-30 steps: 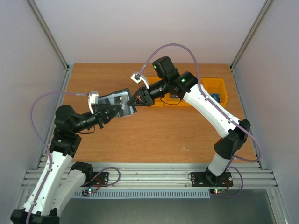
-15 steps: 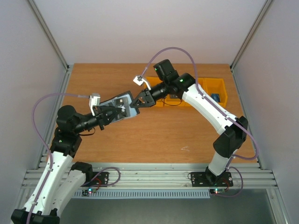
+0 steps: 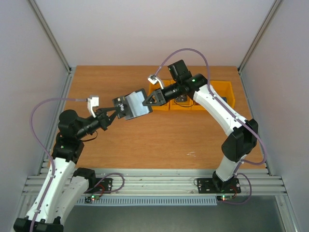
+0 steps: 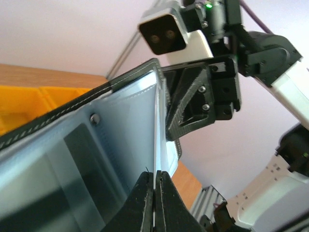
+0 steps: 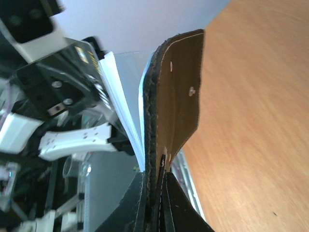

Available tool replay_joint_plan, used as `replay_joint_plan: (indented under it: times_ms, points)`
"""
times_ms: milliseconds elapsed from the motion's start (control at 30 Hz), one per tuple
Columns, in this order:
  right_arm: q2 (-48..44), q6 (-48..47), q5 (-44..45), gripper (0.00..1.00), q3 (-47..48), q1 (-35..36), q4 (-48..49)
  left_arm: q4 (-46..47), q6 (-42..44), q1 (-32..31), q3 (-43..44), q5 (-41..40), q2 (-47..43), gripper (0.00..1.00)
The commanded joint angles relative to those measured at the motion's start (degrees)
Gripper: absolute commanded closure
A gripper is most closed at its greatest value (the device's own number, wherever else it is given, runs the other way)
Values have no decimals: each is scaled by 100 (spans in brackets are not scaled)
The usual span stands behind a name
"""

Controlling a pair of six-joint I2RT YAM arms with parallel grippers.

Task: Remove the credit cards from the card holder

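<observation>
While holding card holder (image 3: pixel 133 105) up over table (image 3: pixel 145 140) | pinching black card with left claw (image 3: pixel 115 112) | pinching dark cover (image 5: pixel 178 92) with right claw (image 3: pixel 147 102) | see one black card | likely light, floppy, slick: grab by stiff edge

Yellow bins (image 3: pixel 226 88) sit toward the wooden table's (image 3: pixel 159 140) far right.

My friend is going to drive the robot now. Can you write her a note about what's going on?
Left gripper: shut on a black card from the card holder.
Right gripper: shut on its black cover.
The holder hangs open in the air between them, above the table.
Done: holder lifted and spread open.
Left to do: pull out the credit cards; a black one is already coming out.
</observation>
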Motion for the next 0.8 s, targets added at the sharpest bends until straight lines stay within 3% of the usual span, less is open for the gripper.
replay_joint_plan:
  times_ms: [0,167,367,500,600,700,767]
  points:
    - [-36,820,614,99,-477,-377,455,-1134,416,110,168,-1832,-118,100]
    - [695,1253,1007,99,-475,-114,543,-1568,1266,115,119,-2507,-196,100]
    - [1923,2048,679,99,130,650,1374,-1426,1240,113,125,-2504,-307,100]
    - [2661,2679,700,99,497,686,1609,-1339,1237,117,98,-2531,-310,100]
    - [3151,3207,903,99,396,503,1455,-1307,1226,114,101,-2559,-300,100]
    - [3322,2947,1241,98,300,375,641,-1275,1191,113,103,-2451,-311,100]
    - [3188,2659,1518,88,74,351,294,-1191,1137,113,76,-2313,-309,100]
